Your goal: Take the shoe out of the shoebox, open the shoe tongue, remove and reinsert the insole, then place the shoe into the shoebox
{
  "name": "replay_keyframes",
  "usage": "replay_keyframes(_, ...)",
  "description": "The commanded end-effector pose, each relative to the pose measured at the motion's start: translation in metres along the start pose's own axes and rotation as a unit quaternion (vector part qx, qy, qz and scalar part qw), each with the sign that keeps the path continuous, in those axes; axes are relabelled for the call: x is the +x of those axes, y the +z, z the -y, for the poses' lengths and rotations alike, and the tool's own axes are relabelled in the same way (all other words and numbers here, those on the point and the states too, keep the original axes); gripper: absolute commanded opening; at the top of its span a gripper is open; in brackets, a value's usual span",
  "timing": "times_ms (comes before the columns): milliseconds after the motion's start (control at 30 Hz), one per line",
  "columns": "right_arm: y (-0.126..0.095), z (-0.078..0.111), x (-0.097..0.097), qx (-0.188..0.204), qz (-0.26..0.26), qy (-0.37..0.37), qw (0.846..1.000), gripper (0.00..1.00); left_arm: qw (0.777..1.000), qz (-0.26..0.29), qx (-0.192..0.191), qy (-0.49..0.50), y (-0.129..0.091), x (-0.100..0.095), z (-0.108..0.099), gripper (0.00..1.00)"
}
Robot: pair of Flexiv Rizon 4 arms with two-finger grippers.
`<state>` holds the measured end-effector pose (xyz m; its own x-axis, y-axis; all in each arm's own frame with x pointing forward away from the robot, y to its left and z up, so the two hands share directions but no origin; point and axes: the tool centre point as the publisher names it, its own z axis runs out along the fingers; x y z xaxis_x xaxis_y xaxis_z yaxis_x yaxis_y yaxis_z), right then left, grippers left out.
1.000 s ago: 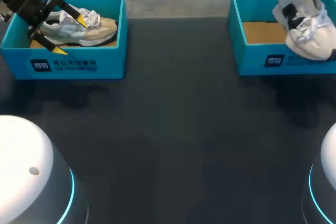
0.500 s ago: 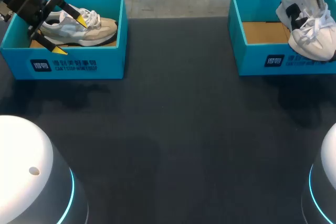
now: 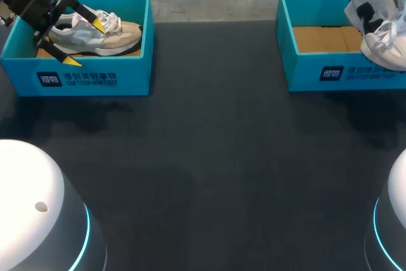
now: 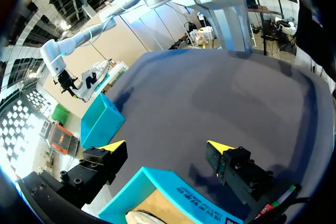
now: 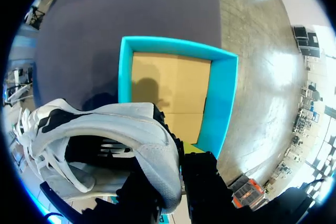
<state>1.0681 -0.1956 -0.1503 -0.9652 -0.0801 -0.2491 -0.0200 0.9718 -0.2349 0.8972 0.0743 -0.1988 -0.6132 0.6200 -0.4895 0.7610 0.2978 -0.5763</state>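
Reference: the open teal cardboard shoebox (image 3: 317,71) at my right.

1. Head view: the white and black laced sneaker (image 3: 380,30) hangs over the right end of the reference box, toe down and overlapping its front wall. The grip itself is cut off here.
2. Right wrist view only: the right gripper (image 5: 177,150) is clamped on the sneaker's heel collar, with one finger inside the shoe and one outside. The reference box lies below and ahead, its brown cardboard floor showing.
3. A second teal shoebox (image 3: 76,77) stands well apart from the reference box, to its left. It holds a beige and grey sneaker (image 3: 95,33) lying on its side.
4. The left gripper (image 3: 85,44) hangs over that sneaker's heel end with its fingers spread wide and nothing held. The left wrist view confirms the wide gap and also shows the reference box far across the table.
5. Surface: a black cloth-covered table (image 3: 209,157), with white rounded robot bases (image 3: 32,207) nearer the camera than the reference box.
6. Markings: a white logo and characters on both box fronts, not transcribed
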Motion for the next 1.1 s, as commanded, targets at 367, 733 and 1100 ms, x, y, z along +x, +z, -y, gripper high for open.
replay_keyframes(367,0.052,0.065,-0.012,0.024,-0.029,0.001,0.999,0.00,1.000,-0.002,0.000,0.000,-0.001,0.000,0.000,1.00)
replay_keyframes(733,0.065,0.110,0.002,0.072,-0.045,0.140,0.987,0.00,1.000,-0.002,0.000,0.000,-0.001,0.000,0.000,1.00)
replay_keyframes(1100,0.064,0.125,0.017,0.102,-0.073,0.443,0.888,0.00,1.000,-0.002,0.000,0.000,-0.001,0.000,0.000,1.00)
